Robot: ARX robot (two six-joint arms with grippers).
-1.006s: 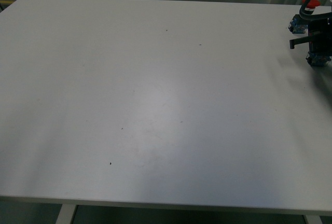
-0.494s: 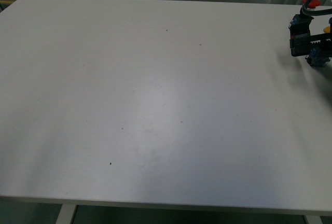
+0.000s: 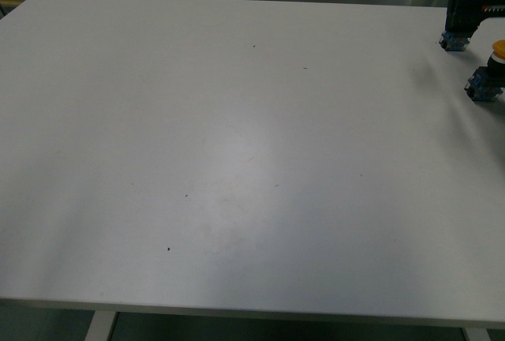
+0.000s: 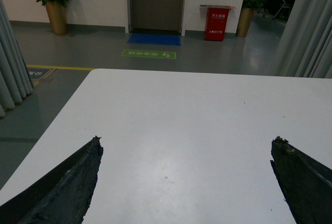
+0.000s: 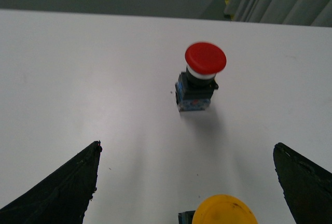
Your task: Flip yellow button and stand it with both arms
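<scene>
The yellow button (image 3: 497,47) stands upright at the far right of the front view, cap up, with its black-and-blue body (image 3: 483,87) on the table. In the right wrist view its yellow cap (image 5: 224,209) shows at the picture's lower edge, between the fingers but apart from them. My right gripper (image 3: 472,5) hangs open just behind it; the right wrist view shows the gripper (image 5: 187,145) wide open and empty. My left gripper (image 4: 187,140) is open and empty over bare white table (image 4: 197,110). It is out of the front view.
A red-capped push-button (image 5: 205,58) stands upright a little beyond the yellow one. In the front view only its blue base (image 3: 452,41) shows under my right gripper. The front view's right edge is close to both buttons. Floor, curtains and plants lie beyond the table.
My right gripper has let go of the yellow button and risen back and away from it. The button now stands free with its cap in view.
</scene>
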